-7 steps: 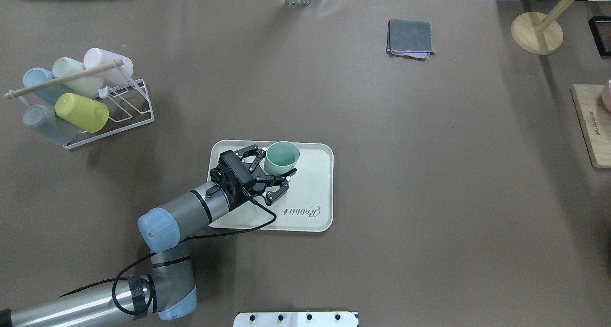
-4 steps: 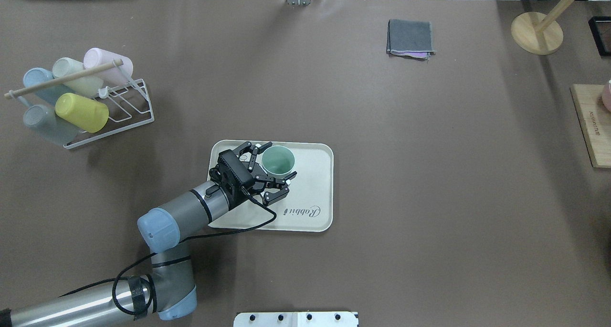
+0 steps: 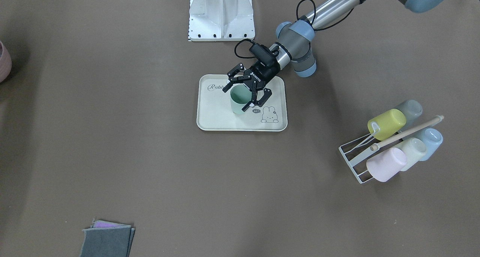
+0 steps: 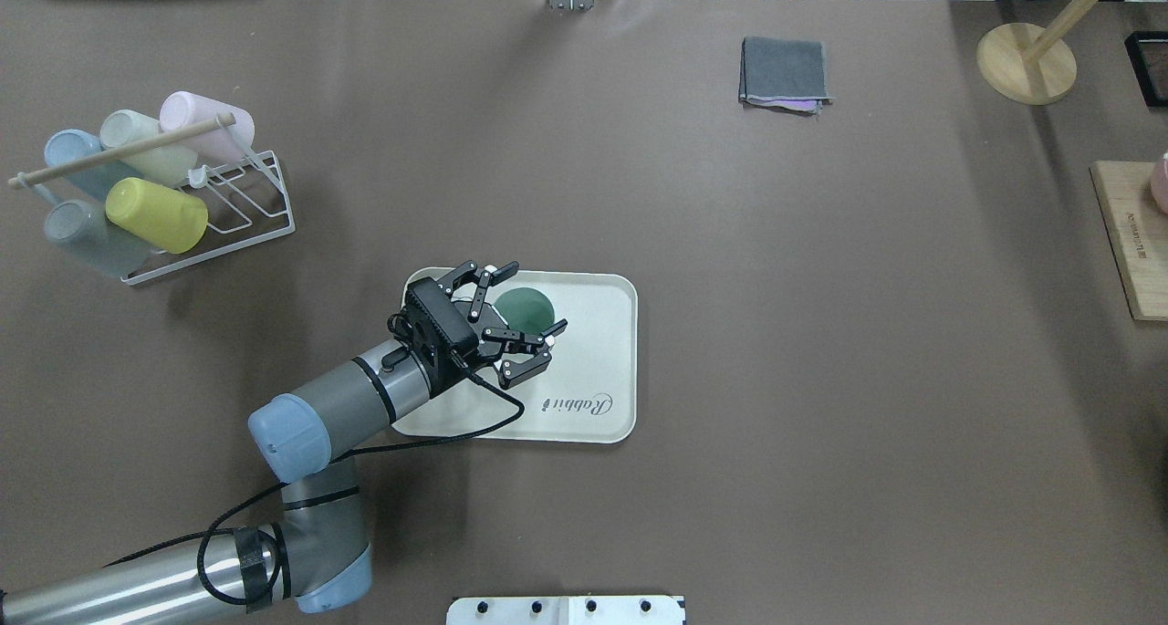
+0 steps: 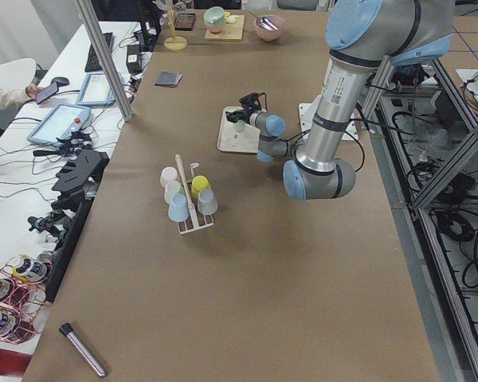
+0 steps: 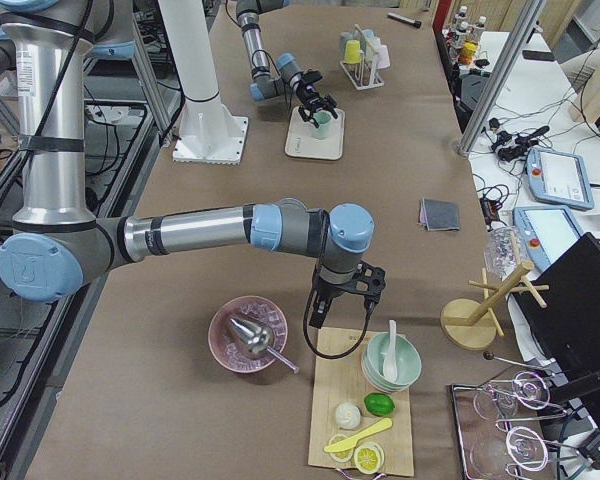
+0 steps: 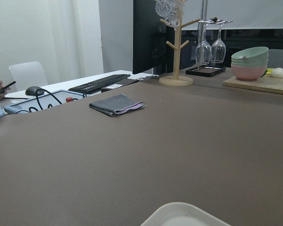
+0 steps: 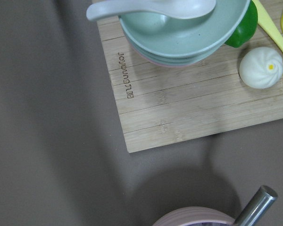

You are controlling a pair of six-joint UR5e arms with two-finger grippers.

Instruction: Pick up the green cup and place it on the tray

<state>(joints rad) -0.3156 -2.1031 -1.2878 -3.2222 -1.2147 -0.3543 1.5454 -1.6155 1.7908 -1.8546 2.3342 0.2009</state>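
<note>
Right now the bench [image 4: 821, 333] carries the cream tray [image 4: 602, 369], and the left end effector [image 4: 527, 302] hovers over it with fingers splayed wide. Between those fingers the green cup [image 3: 237, 106] stands upright on the tray, mouth up, unclamped. Far off, the right end effector [image 6: 342, 312] hangs beside a wooden board [image 6: 330, 400]; it is spread.

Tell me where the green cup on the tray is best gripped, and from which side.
Grip the green cup across its side wall just under the rim, left claw coming from the robot's side. It stands upright on the tray, mouth up, round and handleless.
</note>
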